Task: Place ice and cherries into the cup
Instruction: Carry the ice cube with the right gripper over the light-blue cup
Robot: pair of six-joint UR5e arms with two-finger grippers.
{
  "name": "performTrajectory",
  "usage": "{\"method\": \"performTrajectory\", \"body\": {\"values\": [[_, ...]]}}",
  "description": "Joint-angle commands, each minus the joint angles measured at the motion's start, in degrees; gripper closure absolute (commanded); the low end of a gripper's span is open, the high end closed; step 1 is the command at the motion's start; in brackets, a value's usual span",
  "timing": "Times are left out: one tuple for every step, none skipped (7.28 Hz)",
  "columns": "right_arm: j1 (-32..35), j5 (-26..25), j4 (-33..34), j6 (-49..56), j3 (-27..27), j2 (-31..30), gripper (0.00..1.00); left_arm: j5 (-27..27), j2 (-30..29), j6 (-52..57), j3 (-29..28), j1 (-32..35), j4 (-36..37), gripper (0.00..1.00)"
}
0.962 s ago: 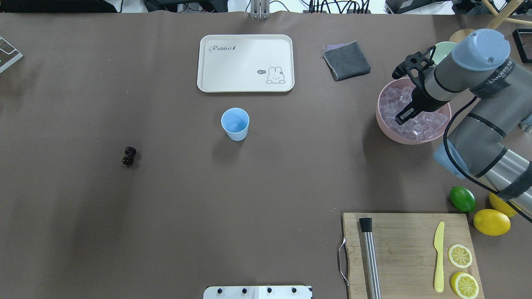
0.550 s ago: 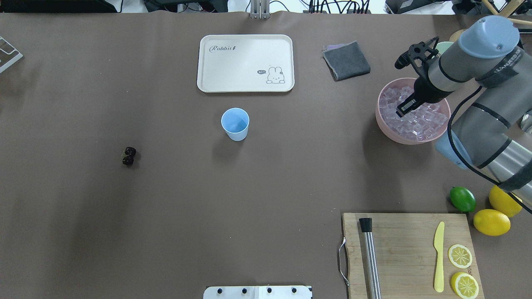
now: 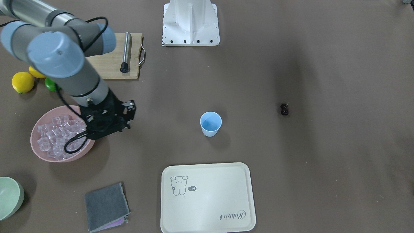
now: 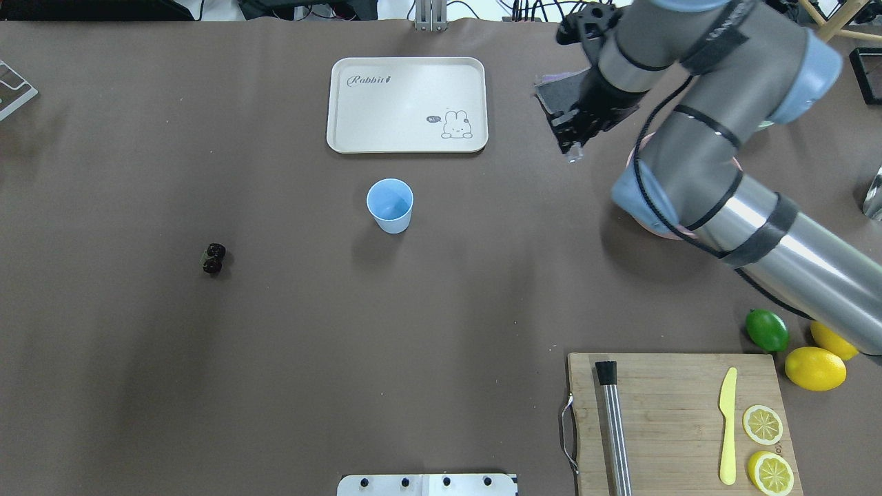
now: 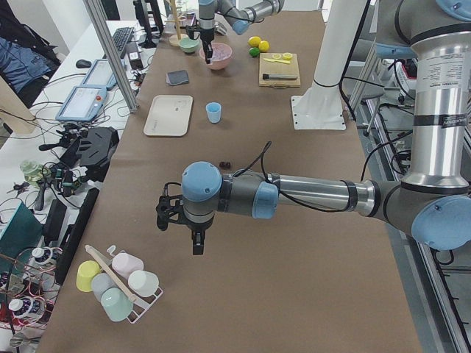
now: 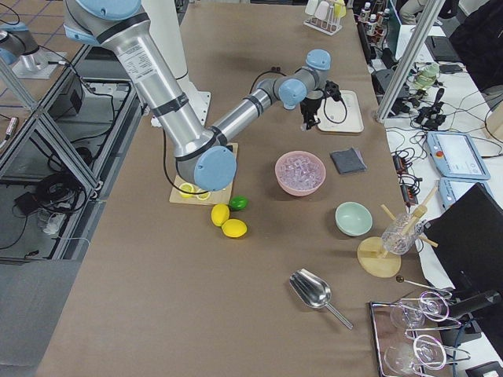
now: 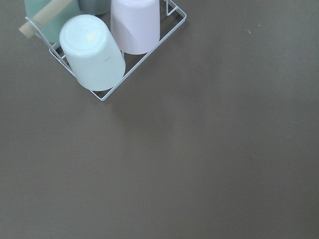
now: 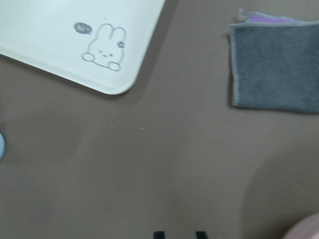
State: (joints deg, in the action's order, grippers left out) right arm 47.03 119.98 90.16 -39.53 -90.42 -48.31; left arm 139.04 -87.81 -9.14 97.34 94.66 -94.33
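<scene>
The light-blue cup (image 4: 390, 205) stands upright mid-table, also in the front view (image 3: 210, 123). The dark cherries (image 4: 213, 258) lie on the table far to its left. Ice (image 3: 55, 136) fills the pink bowl (image 3: 48, 157), which my right arm mostly hides in the overhead view. My right gripper (image 4: 572, 148) hangs between the bowl and the cup, near the grey cloth, shut on a small pale ice cube. In the right wrist view only its fingertips (image 8: 158, 234) show, narrowly apart. My left gripper (image 5: 193, 235) hangs over bare table far left; I cannot tell if it is open.
A white rabbit tray (image 4: 406, 103) lies behind the cup, and a grey cloth (image 3: 106, 207) beside it. A cutting board (image 4: 675, 413) holds a muddler, a knife and lemon slices. A lime (image 4: 767, 330) and lemons (image 4: 814, 368) lie nearby. A cup rack (image 7: 99, 55) sits below my left wrist.
My right gripper rose out of the ice bowl and swung left, past the bowl's rim toward the cloth. The cup and the cherries have not moved.
</scene>
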Motion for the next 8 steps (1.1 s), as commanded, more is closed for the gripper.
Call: {"method": "performTrajectory", "body": {"values": [[-10.8,-11.6,-0.1,-18.0,10.6,13.7,0.86,0.0,-0.2,0.0,0.1,0.0,-0.1,0.02],[-12.7,-13.0,-0.9,-21.0,15.3,17.8,0.86,-0.1,-0.4,0.0,-0.2,-0.1,-0.1,0.02],[-15.7,-14.7,-5.4,-26.2,18.9,19.2,0.86,0.0,-0.3,0.0,-0.1,0.0,-0.1,0.02],[-17.1,-17.0,-9.1,-27.0,19.2,18.7,0.86,0.0,-0.2,0.0,0.0,0.0,-0.1,0.02],[-16.8,-17.4,-9.4,-26.5,19.2,17.6,0.84,-0.1,-0.3,0.1,-0.4,0.0,0.0,0.02],[-15.8,-17.3,-9.1,-24.4,19.2,17.5,0.79,-0.1,-0.3,0.1,-0.4,0.0,0.0,0.02],[-15.7,-17.4,-9.3,-24.0,19.1,17.0,0.44,0.0,0.0,0.1,-0.3,0.0,-0.1,0.02],[-15.2,-17.1,-8.9,-24.1,17.9,17.1,0.02,0.0,0.1,0.1,-0.2,0.0,-0.1,0.02]]}}
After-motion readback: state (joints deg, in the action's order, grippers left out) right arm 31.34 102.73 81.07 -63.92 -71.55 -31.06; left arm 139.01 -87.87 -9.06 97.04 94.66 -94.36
